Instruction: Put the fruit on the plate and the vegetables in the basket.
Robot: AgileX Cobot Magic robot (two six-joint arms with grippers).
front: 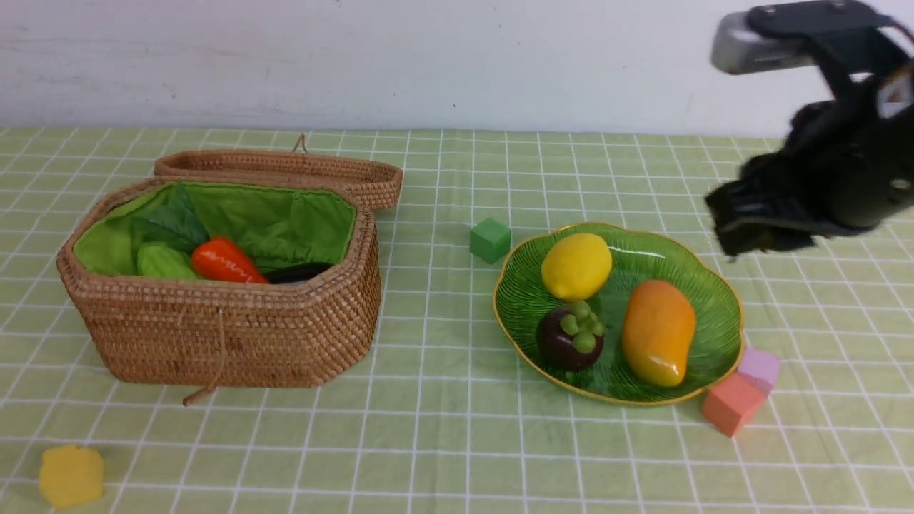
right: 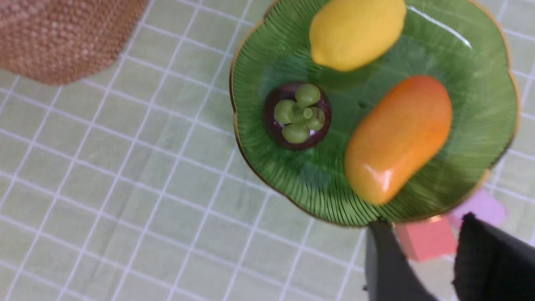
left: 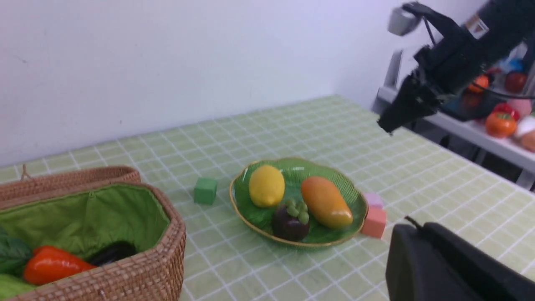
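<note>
The lemon (front: 575,265), mango (front: 658,332) and mangosteen (front: 570,335) lie on the green plate (front: 714,300). Inside the open wicker basket (front: 235,335) I see the red pepper, the bitter gourd (front: 164,263) and part of the dark eggplant (front: 300,273). My right gripper (front: 750,221) hangs blurred above the table to the right of the plate. In its wrist view the right gripper (right: 424,223) has its jaws apart with nothing between them. The left gripper (left: 418,228) is shut and empty, and it does not show in the front view.
The basket lid (front: 285,171) lies flat behind the basket. A green cube (front: 490,240) sits left of the plate. A pink cube (front: 730,403) and a lilac cube (front: 759,368) touch its near right rim. A yellow block (front: 70,476) lies front left. A side shelf (left: 459,125) holds toys.
</note>
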